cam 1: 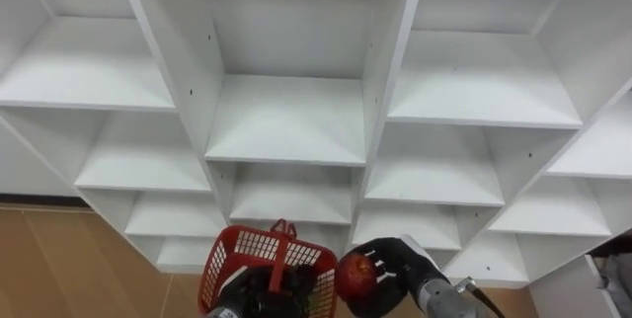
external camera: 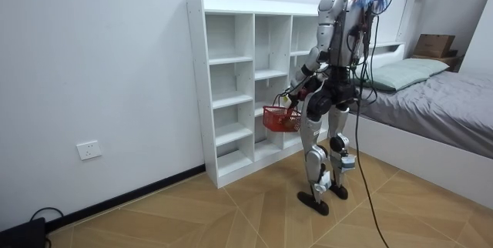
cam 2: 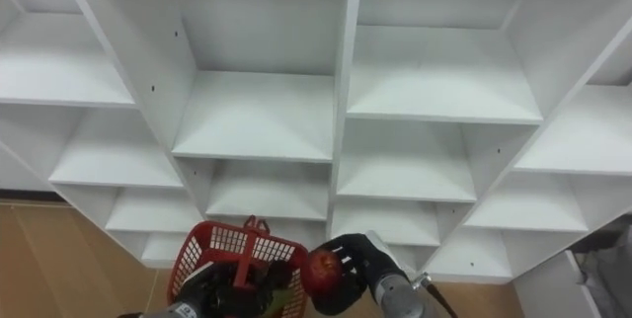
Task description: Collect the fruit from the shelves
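Stance: the robot is seen upright on the wooden floor (external camera: 231,209), close before the white closet (cam 1: 286,120), with a bed (external camera: 431,98) behind it at the room view's right.
Closet: rows of open white compartments are shown from above. The outer columns are cut off at the picture edges, and the lowest shelves are partly covered by the basket and the hands. No fruit can be made out on the shelves that are visible.
Red basket (cam 1: 259,246): it is held off the floor in front of the lower shelves, at the robot's left. Its near half is cut off by the lower edge of the eye views. One red handle (cam 1: 284,227) is seen standing up at the far rim.
Basket contents: something dark lies behind the mesh, but what it is cannot be told.
Left hand (cam 2: 219,283): it is seen as a dark shape at the basket's mouth, crossed by the red handle and cropped at the bottom. Its fingers are seen curled round a red strand of the basket, by which the basket is carried.
Right hand (cam 1: 400,262): its dark fingers are wrapped round a red apple (cam 1: 356,275), with the forearm cut off at the lower edge.
Apple position: it is held in the air just beside the basket's right rim, outside the basket. Whether fruit and rim touch cannot be told.
Room view detail: the basket (external camera: 281,117) is seen hanging at thigh height between robot and closet, and the hands are too small there to be read.
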`<state>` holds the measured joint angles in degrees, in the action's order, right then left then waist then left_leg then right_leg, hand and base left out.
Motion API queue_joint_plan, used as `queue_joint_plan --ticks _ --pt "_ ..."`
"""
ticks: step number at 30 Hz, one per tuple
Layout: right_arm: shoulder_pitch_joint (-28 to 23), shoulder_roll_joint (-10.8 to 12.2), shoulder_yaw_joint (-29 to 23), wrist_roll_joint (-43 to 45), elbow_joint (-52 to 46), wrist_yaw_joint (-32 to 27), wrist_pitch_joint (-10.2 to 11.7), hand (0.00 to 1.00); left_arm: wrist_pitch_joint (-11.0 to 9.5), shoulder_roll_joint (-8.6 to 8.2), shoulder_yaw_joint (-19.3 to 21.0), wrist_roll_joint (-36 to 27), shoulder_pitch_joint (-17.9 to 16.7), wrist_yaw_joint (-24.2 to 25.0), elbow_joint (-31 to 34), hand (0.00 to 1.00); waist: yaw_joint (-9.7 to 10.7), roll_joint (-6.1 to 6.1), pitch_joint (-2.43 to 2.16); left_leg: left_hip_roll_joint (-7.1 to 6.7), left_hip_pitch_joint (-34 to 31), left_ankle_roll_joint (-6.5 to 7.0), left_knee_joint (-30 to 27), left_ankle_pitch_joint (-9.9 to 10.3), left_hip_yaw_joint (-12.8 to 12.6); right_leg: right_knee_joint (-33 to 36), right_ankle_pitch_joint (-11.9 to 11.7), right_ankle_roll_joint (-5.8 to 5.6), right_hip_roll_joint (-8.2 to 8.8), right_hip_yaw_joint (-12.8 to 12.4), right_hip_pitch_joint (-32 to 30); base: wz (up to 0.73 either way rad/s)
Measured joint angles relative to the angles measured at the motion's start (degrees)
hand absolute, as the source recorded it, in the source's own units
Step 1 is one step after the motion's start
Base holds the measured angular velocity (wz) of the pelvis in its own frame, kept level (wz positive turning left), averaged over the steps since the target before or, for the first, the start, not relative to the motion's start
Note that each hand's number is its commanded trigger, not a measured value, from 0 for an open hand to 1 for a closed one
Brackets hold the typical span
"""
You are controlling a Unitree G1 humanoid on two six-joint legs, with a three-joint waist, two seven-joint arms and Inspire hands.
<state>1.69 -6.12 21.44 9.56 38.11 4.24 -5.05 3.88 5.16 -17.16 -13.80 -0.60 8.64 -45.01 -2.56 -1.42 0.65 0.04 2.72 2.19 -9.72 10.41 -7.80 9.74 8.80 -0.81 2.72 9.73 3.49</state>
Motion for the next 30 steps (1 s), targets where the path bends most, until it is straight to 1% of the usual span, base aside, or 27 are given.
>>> queue_joint_plan --ticks 3,6,7,13,16,19,22,25,30 --pt "0.0 0.0 0.5 -0.1 0.0 0.6 0.0 1.00 0.0 -0.25 -0.1 0.0 0.0 0.8 0.0 1.00 -0.6 -0.02 0.03 0.01 0.1 0.00 0.0 0.0 0.1 0.0 0.0 0.00 -0.02 0.0 0.1 0.00" --pt "0.1 0.1 1.0 -0.3 0.0 0.7 0.0 1.00 0.0 -0.42 -1.2 0.0 -0.1 1.1 0.0 1.00 -1.1 -0.02 0.06 0.01 0.1 0.00 0.0 0.0 0.6 0.0 0.0 0.00 -0.03 -0.1 0.3 0.04" --pt "0.4 0.1 1.0 -0.2 -0.1 0.7 0.0 1.00 0.0 -0.49 -1.2 0.1 -0.2 1.1 0.0 1.00 -1.2 -0.05 0.15 0.01 0.1 0.00 0.0 0.0 0.6 0.0 0.0 0.00 -0.03 -0.1 0.3 0.00" --pt "1.8 0.1 1.0 0.0 -2.2 0.4 0.0 1.00 0.0 -0.91 -1.1 1.2 -0.3 2.6 0.0 1.00 -2.3 -0.44 0.30 -0.04 0.1 0.00 -0.1 0.0 0.6 0.0 0.0 0.00 0.01 -0.1 0.3 0.00" --pt "1.9 0.2 1.2 0.0 -3.1 0.1 0.1 1.00 0.0 -1.01 -1.1 1.3 -0.3 3.3 0.0 1.00 -2.6 -0.58 0.30 -0.06 0.0 0.00 -0.1 0.0 0.9 0.0 0.0 -0.02 0.03 0.1 0.4 0.04" --pt "2.0 0.2 2.4 0.0 -3.1 0.1 0.1 1.00 0.0 -1.06 -1.1 3.2 -0.3 3.3 0.0 1.00 -2.6 -0.58 0.30 -0.06 0.0 0.00 -0.1 0.0 1.0 0.0 0.0 -0.02 0.03 0.2 0.4 0.00" --pt "2.0 0.4 2.5 0.0 -3.2 0.1 0.1 1.00 0.0 -1.26 -1.1 3.7 -0.3 3.4 0.0 1.00 -2.7 -0.60 0.29 -0.07 0.0 0.00 0.0 0.0 1.1 0.0 0.0 -0.02 0.04 0.4 0.4 0.00" --pt "2.1 0.4 2.5 0.0 -3.2 0.1 0.1 1.00 0.0 -1.37 -1.1 5.5 -0.3 3.5 0.0 1.00 -2.6 -0.70 0.30 -0.07 0.0 0.00 -0.1 0.0 1.2 0.0 0.0 -0.02 0.04 0.5 0.4 0.00" --pt "2.3 0.6 2.5 -0.1 -3.2 0.1 0.1 1.00 0.0 -1.64 -1.2 5.7 -0.3 3.5 0.0 1.00 -2.6 -0.95 0.36 -0.15 -0.1 0.00 -0.1 0.0 1.5 0.0 0.0 -0.05 0.07 0.6 0.5 0.00"
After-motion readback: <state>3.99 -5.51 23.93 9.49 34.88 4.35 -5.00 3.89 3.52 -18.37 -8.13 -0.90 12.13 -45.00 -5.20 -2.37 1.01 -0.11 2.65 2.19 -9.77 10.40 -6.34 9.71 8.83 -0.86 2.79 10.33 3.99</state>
